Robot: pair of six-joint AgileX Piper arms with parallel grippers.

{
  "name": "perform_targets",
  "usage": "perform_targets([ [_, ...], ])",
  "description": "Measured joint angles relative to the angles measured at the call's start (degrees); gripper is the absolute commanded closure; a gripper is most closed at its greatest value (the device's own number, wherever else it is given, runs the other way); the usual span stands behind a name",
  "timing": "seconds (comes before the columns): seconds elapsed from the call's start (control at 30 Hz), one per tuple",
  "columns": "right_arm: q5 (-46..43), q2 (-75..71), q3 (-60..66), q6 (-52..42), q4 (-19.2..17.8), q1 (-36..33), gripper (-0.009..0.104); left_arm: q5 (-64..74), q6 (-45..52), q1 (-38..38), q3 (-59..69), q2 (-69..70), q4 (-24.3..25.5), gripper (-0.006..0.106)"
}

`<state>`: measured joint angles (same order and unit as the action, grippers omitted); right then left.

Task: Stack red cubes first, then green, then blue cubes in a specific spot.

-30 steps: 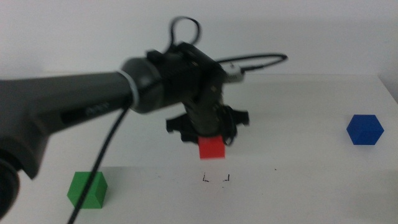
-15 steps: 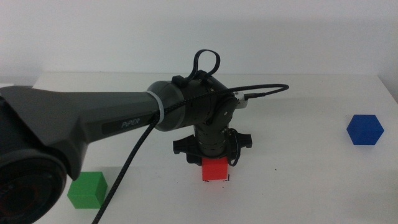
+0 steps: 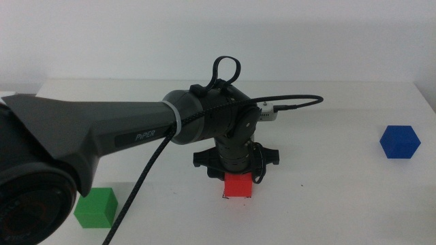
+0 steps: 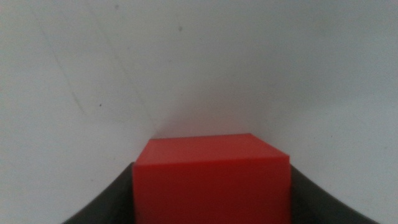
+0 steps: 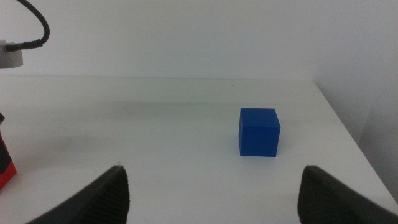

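My left gripper [image 3: 237, 175] points straight down and is shut on the red cube [image 3: 238, 185]. The cube sits at table level on the marked spot, where two black corner marks show beside it. In the left wrist view the red cube [image 4: 211, 177] fills the gap between the two dark jaws of the left gripper [image 4: 211, 208]. The green cube [image 3: 95, 207] lies at the front left. The blue cube [image 3: 400, 141] lies at the far right and also shows in the right wrist view [image 5: 259, 131]. My right gripper [image 5: 214, 196] is open and empty, facing the blue cube from a distance.
The left arm's thick body [image 3: 102, 133] and its black cable [image 3: 136, 197] cross the left half of the table, above the green cube. A lone black speck [image 3: 302, 185] lies to the right of the red cube. The table's right edge [image 3: 428, 102] is close to the blue cube.
My left gripper has come down and towards the front with the red cube, from above the table onto the corner marks. In the last half second it hardly moved.
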<state>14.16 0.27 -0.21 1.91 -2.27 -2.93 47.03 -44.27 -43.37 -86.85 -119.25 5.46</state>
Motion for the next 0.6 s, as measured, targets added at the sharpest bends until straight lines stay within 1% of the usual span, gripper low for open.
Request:
perform_targets([
  [0.07,0.00,0.00,0.00,0.00,0.00,0.00,0.002,0.00,0.56,0.00,0.00,-0.02,0.00,0.049],
  [0.17,0.00,0.00,0.00,0.00,0.00,0.00,0.002,-0.13,1.34,0.00,0.00,-0.12,0.00,0.018],
  [0.2,0.00,0.00,0.00,0.00,0.00,0.00,0.002,-0.23,2.01,0.00,0.00,-0.24,0.00,0.010],
  [0.23,0.00,0.00,0.00,0.00,0.00,0.00,0.002,-0.23,2.94,0.00,0.00,-0.24,-0.15,0.007],
  [0.37,0.00,0.00,0.00,0.00,0.00,0.00,0.002,1.18,6.25,1.04,0.00,2.90,-1.07,0.007],
  [0.5,0.00,0.00,0.00,0.00,0.00,0.00,0.002,7.74,8.16,4.48,2.47,13.33,2.98,0.007],
  [0.6,0.00,0.00,0.00,0.00,0.00,0.00,0.002,9.36,8.72,8.96,10.15,24.31,4.96,0.007],
])
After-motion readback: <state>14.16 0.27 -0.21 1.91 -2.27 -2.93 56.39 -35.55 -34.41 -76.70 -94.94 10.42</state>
